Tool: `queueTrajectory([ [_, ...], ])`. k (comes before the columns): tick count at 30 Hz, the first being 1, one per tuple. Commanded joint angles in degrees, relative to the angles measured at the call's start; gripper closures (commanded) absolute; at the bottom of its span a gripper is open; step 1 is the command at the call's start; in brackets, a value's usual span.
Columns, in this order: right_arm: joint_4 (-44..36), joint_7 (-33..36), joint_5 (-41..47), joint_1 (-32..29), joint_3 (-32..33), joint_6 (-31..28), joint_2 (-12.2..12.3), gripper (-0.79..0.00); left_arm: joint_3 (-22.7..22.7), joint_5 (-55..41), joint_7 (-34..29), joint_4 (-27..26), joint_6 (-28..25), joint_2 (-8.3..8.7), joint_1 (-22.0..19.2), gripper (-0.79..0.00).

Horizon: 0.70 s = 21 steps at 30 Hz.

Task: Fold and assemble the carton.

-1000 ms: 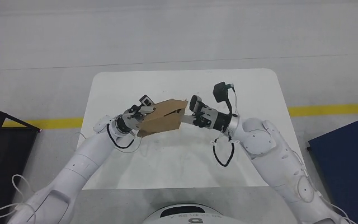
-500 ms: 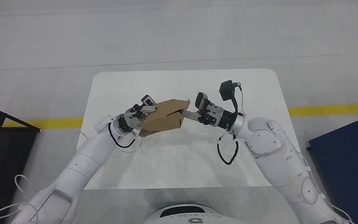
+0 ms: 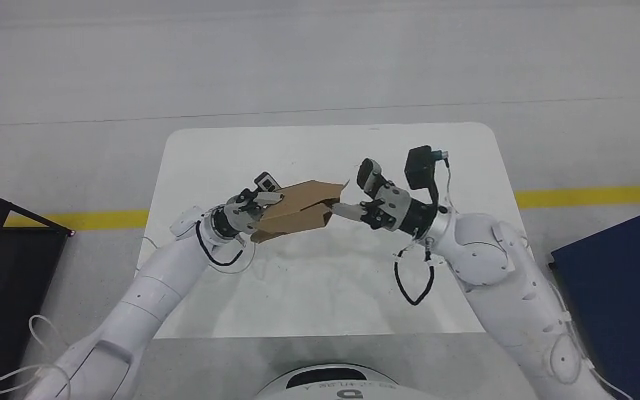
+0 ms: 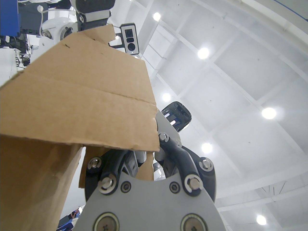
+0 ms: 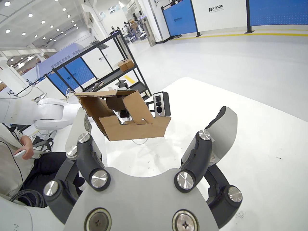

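Carton (image 3: 300, 205) update: it's hanging over the middle of the worktop (image 3: 330, 290), half popped open, with the left claw (image 3: 258, 207) clamped on its 9 o'clock end. Right claw (image 3: 355, 193) was up against the 3 o'clock end a second ago. Now it's slid back toward 3 o'clock, fingers spread, holding nothing. My guess is it's lining up for another flap, since the end flaps look loose and untucked.
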Motion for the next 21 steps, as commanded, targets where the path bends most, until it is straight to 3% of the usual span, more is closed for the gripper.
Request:
queueTrajectory([
  [1,0.3,0.0,1.1,0.5,-0.7,-1.2,-0.1,-0.785,-0.3,0.1,0.0,-0.1,0.2,-0.02,0.1,0.0],
  [7,3.2,0.3,9.3,1.6,-1.4,-7.7,-0.1,-0.785,-0.9,1.5,0.0,0.7,-0.2,-0.16,0.3,0.0],
  [9,4.3,-0.8,9.6,0.8,0.5,-7.6,0.1,-0.785,-1.4,4.6,0.0,1.2,-3.5,-0.08,-0.5,0.0],
  [17,5.5,-2.1,7.7,-1.6,3.5,-5.0,0.5,-0.785,-1.4,4.6,0.0,1.2,-3.5,-0.08,-0.5,0.0],
  [21,5.5,-2.2,7.7,-1.7,3.5,-4.8,0.4,-0.785,-2.1,-4.2,5.4,-1.0,2.9,-0.74,2.0,0.0],
])
